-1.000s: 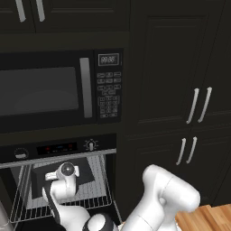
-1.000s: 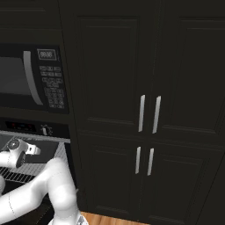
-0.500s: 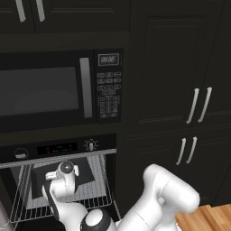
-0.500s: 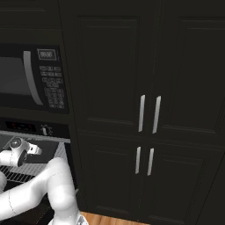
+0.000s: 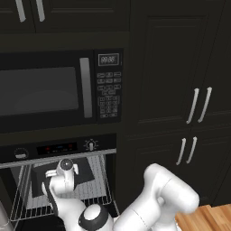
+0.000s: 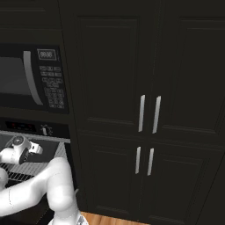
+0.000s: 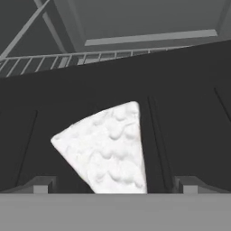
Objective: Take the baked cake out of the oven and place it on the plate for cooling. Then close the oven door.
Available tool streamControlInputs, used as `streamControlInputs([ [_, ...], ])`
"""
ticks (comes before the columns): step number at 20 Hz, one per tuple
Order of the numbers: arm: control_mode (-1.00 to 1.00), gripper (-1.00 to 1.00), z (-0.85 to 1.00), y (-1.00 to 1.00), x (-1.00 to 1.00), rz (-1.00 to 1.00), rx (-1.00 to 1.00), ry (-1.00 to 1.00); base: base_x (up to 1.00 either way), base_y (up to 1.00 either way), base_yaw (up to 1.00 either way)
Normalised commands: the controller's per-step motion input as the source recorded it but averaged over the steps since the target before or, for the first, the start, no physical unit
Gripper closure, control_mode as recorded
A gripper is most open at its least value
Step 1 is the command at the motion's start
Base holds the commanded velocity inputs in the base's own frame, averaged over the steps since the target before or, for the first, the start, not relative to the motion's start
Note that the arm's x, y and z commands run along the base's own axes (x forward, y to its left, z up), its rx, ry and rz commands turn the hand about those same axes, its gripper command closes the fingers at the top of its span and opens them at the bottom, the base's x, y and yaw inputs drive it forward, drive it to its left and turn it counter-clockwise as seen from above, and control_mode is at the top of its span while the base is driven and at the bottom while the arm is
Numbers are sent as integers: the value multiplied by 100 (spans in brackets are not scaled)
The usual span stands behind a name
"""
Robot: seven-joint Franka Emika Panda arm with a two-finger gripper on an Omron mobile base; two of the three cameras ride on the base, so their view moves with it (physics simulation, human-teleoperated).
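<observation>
Reaching into the oven [image 5: 58, 149] for the cake step: my pincer [image 7: 115, 182] gapes fully, holding nothing, its tips flanking the baked cake [image 7: 106, 149] lying on the dark tray [image 7: 189, 117]; next, I judge, lower and close.

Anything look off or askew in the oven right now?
Nothing stands out. The cake slice lies flat and whole on the dark tray, which sits level on the wire rack. The open gripper hangs right over the slice.
</observation>
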Motion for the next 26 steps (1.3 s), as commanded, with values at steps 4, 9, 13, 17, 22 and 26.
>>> streamControlInputs([
  [4,-100,-100,-28,5,2,0,-3,-1,0,0,0],
  [9,-100,-100,-34,6,0,0,-3,-3,0,0,0],
  [13,-100,-100,-39,2,-3,0,-5,-10,0,0,0],
  [17,-100,-100,-43,0,-8,0,-7,-7,0,0,0],
  [22,-100,-100,-44,0,-22,0,-9,-4,0,0,0],
  [26,-100,-100,-55,0,-41,0,-10,0,0,0,0],
])
